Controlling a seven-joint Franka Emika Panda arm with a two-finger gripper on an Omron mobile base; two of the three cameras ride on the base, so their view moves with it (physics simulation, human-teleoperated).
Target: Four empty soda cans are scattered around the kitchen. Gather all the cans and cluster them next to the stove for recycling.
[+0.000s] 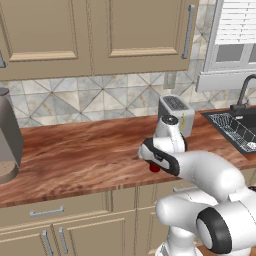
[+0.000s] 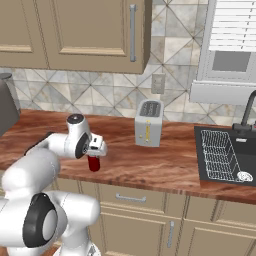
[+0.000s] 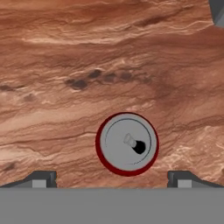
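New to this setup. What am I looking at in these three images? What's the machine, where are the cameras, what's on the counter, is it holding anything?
It's a rendered kitchen with a white robot arm on a mobile base. Two pictures come from cameras on the base, behind the arm to its left and right, looking forward over it. The third comes from a camera on the hand, looking straight down along the gripper.

On the wood countertop stand a toaster and, near the front edge, a red soda can, upright, seen top-on from the hand. A sink with a wire rack sits to the right, and a grey appliance to the far left.

Nothing is held. The gripper is open, directly above the can, with one fingertip either side of it in the hand view.
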